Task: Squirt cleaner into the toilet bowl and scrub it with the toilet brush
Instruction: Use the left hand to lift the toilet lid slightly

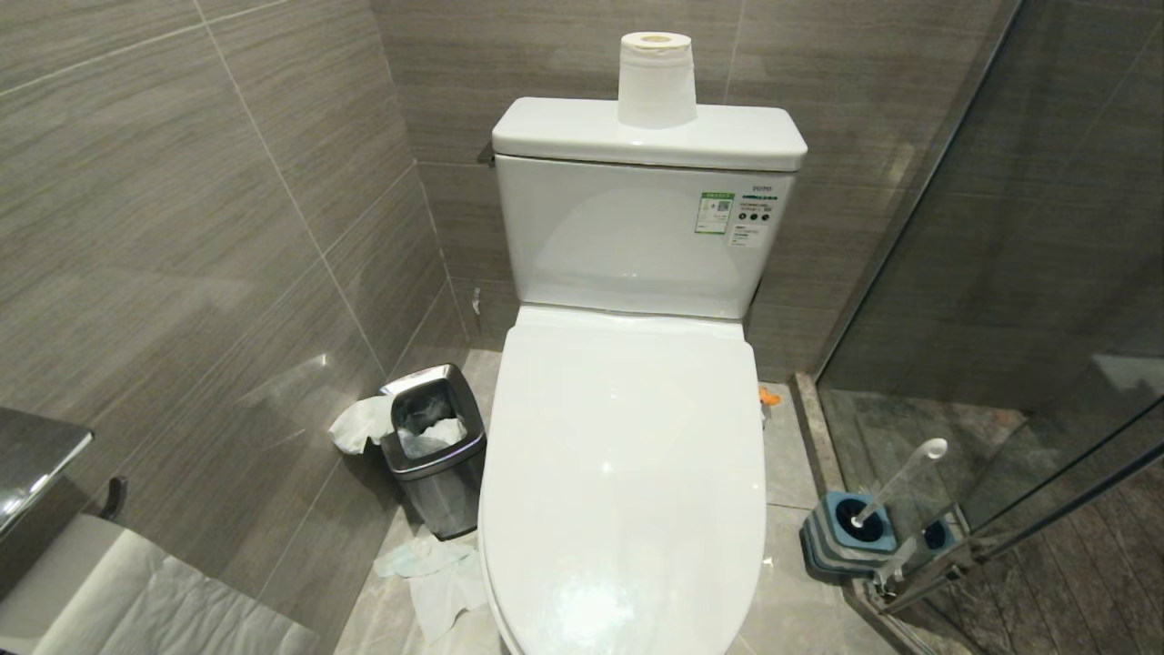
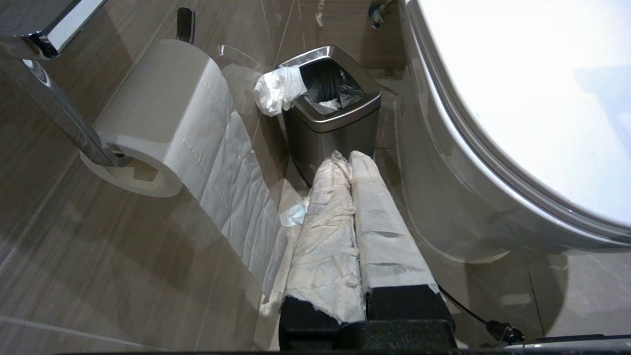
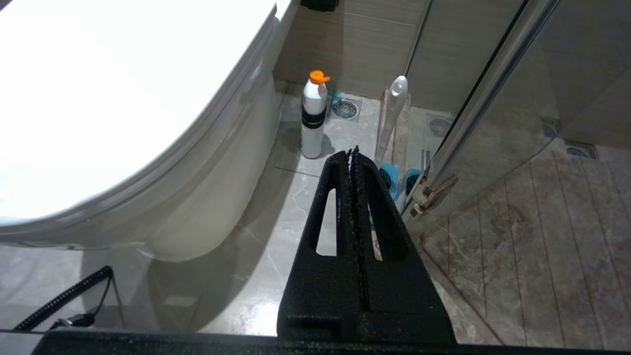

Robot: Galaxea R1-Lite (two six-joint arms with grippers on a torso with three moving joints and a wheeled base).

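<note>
The toilet bowl stands in the middle with its white lid down, so the basin is hidden. To its right the toilet brush leans in a blue-topped holder. A white bottle with an orange cap, seemingly the cleaner, stands on the floor between toilet and brush. My left gripper, its fingers wrapped in white paper, hangs shut and empty beside the toilet's left flank. My right gripper is shut and empty near the toilet's right side. Neither shows in the head view.
A steel waste bin with paper spilling out stands left of the toilet, with crumpled tissue on the floor. A paper roll sits on the tank, another hangs on the left wall. A glass shower door bounds the right.
</note>
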